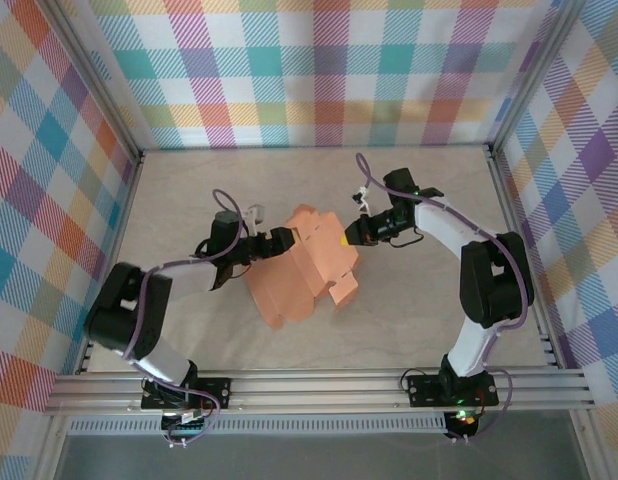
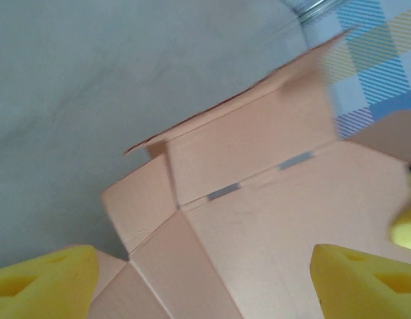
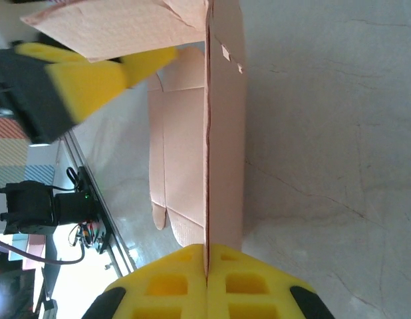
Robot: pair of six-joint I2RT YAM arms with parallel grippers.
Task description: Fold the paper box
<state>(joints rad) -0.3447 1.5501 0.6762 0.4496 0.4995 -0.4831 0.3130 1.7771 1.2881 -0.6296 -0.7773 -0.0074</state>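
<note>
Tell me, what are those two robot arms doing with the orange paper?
They are folding a paper box on the table. The right gripper is pinched shut on one edge of the card and holds that panel standing on its side. The left gripper is open at the other side, its yellow fingers spread wide right by the card. The box is only partly folded.

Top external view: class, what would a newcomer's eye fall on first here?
The salmon-orange paper box, a partly folded sheet, lies in the middle of the table between the two arms. The right gripper is shut on one edge of it, while the left gripper stands open at the opposite side. Bright plaid walls ring the scene.
</note>
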